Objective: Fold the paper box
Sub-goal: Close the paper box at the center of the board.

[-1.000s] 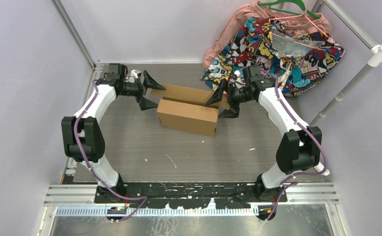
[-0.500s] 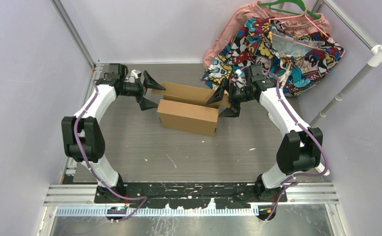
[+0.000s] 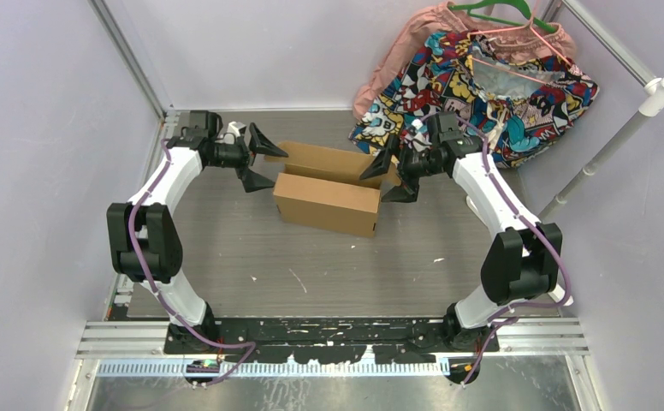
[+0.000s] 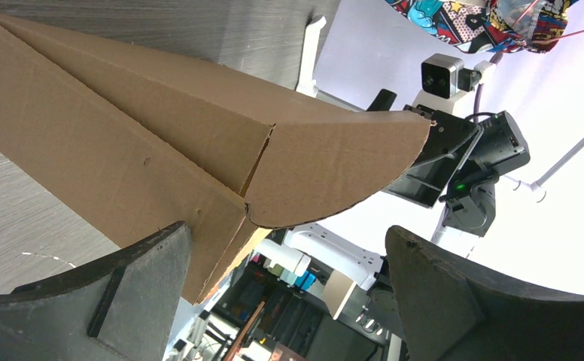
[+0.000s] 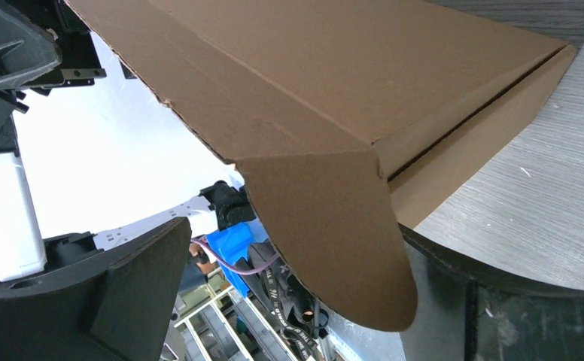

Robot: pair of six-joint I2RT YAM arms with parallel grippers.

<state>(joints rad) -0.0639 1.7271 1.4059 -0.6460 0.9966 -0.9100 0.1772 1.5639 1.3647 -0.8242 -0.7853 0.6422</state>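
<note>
Paper box (image 3: 324, 204) sits toward the far middle of the counter (image 3: 311, 274), its lid not yet shut and its rounded side ears untucked. At the left end, our left pincer (image 3: 270, 167) stands wide open around one ear, gripping nothing. At the right end, the right pincer (image 3: 373, 188) gapes just as empty about the other. Whether any finger touches cardboard we cannot quite tell. Uneven closing could, we judge, skid or twist the light box, or crease an ear instead of tucking it. A rightward shove might run it into the comic-print cloth (image 3: 483, 77).
</note>
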